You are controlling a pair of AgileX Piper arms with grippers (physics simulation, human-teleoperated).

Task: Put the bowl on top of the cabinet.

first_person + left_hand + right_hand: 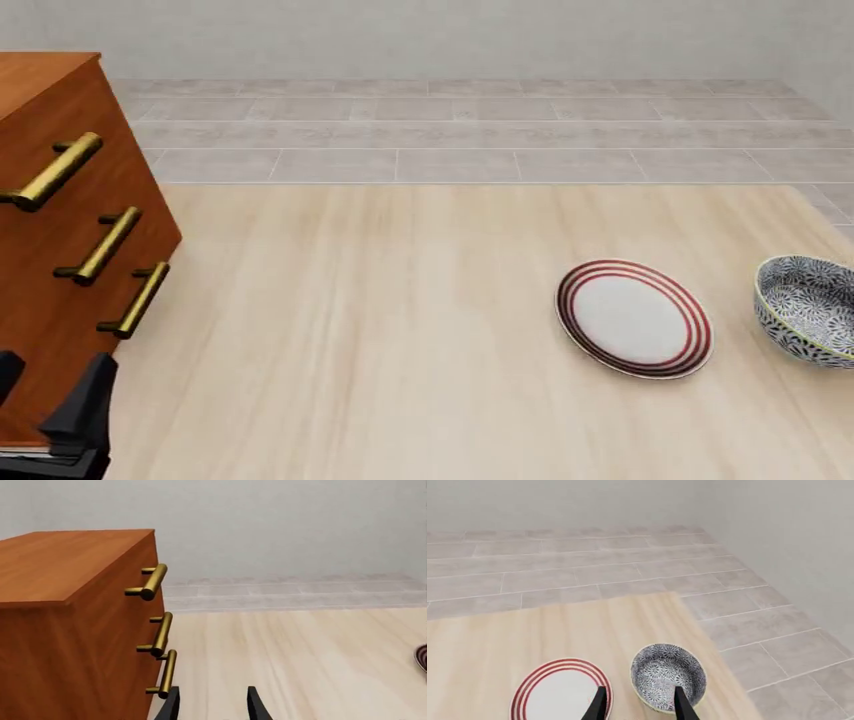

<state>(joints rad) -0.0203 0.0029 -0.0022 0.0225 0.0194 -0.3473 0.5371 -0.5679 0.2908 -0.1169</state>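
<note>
Two dark fingers of the left tool point(212, 705) show in the left wrist view, standing apart with nothing between them, low over the pale wooden surface point(307, 665); just beside them rises the cabinet point(73, 625), reddish-brown, its flat top bare and its three brass bar handles point(155, 581) running down the front face, while a sliver of a red-ringed rim shows at the picture's edge. In the front view the cabinet point(60, 260) stands at the far left of the surface point(374, 340), with the left tool point(47, 405) close against its lower front; the white plate point(633, 318) with red rings lies flat toward the right and holds nothing, and the bowl point(809, 306) sits upright just beside it at the right edge, partly cut off by the frame, well apart from the cabinet; the right tool is out of this view. In the right wrist view the right tool point(639, 705) has its fingers spread apart, empty, hanging above the gap between the plate point(560, 690) and the bowl point(667, 676); one fingertip overlaps the bowl's near rim in the picture, though whether it touches cannot be told. The bowl is deep and round, covered inside and out with a dense dark-blue-and-white floral pattern, pale yellowish at the rim, empty, near the surface's corner by the grey tiled floor point(747, 610).
</note>
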